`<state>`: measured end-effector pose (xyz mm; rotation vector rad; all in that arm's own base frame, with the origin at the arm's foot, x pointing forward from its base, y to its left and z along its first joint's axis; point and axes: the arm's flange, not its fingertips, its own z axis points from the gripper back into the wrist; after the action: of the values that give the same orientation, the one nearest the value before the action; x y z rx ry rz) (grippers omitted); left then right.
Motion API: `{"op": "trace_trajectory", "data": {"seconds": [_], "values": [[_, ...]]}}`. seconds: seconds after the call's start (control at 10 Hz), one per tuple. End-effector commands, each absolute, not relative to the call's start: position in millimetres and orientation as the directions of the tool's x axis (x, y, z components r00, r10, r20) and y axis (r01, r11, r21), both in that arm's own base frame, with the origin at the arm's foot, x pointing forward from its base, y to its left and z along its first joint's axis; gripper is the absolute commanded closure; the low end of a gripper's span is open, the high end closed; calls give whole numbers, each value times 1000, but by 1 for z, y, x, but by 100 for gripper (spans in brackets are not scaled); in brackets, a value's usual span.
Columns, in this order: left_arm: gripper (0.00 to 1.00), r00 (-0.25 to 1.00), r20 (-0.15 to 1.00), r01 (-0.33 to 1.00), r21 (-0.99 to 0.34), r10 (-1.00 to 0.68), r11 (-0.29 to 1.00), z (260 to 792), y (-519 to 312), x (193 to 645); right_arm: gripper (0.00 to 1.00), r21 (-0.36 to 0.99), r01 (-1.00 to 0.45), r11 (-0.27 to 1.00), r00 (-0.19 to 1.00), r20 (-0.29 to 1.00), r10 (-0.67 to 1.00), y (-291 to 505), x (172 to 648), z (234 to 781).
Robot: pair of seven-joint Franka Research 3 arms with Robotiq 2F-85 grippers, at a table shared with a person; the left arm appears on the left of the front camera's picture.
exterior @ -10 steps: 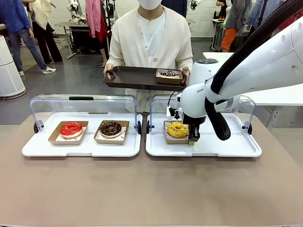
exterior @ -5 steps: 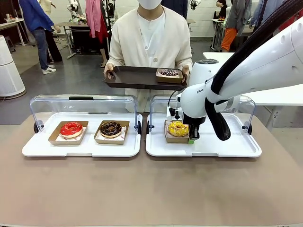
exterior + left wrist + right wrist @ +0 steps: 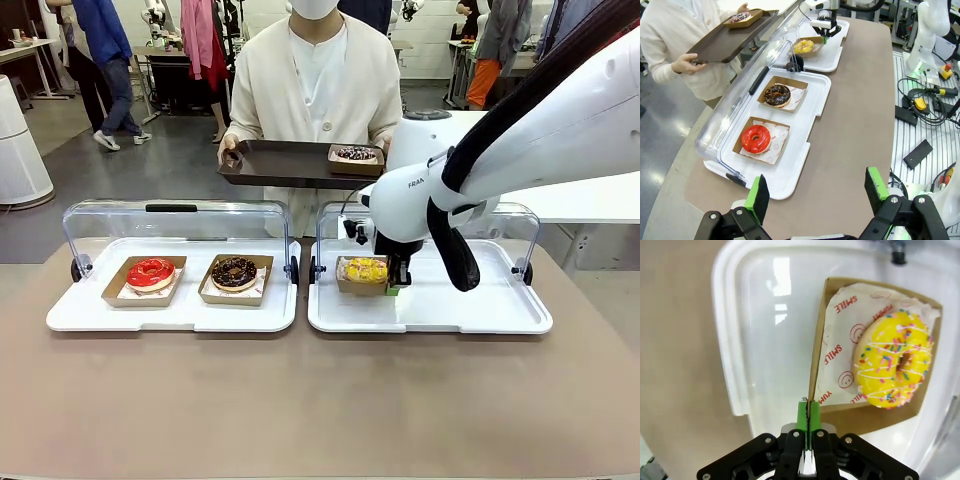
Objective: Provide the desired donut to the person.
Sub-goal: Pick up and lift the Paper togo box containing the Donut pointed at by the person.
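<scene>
Right gripper pinched tight on cardboard tray wall; lift level, slow, so yellow donut doesn't slide out

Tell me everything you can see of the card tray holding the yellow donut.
The card tray is a shallow, open brown box with low walls, lined with white paper printed with red smileys and SMILE. The yellow sprinkled donut lies in it. The right gripper is shut on one side wall. It is over the left part of the white display tray; whether it rests there I cannot tell.
</scene>
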<state>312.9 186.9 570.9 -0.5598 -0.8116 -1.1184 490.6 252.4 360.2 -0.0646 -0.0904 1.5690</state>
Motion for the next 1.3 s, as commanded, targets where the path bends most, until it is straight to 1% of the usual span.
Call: {"op": "trace_trajectory", "data": {"seconds": [0.0,0.3,0.7,1.2], "values": [[0,198,808,937,11,-554,350,571,186,313,100,-91,-996,25,26,-18,999,263,467,382],[0,198,808,937,11,-554,350,571,186,313,100,-74,-997,12,16,-55,998,286,435,426],[0,198,808,937,11,-554,350,571,186,313,100,-41,-999,11,12,-26,1000,302,409,496],[0,198,808,937,11,-554,350,571,186,313,100,-136,-990,41,42,-7,999,320,395,592]]}}
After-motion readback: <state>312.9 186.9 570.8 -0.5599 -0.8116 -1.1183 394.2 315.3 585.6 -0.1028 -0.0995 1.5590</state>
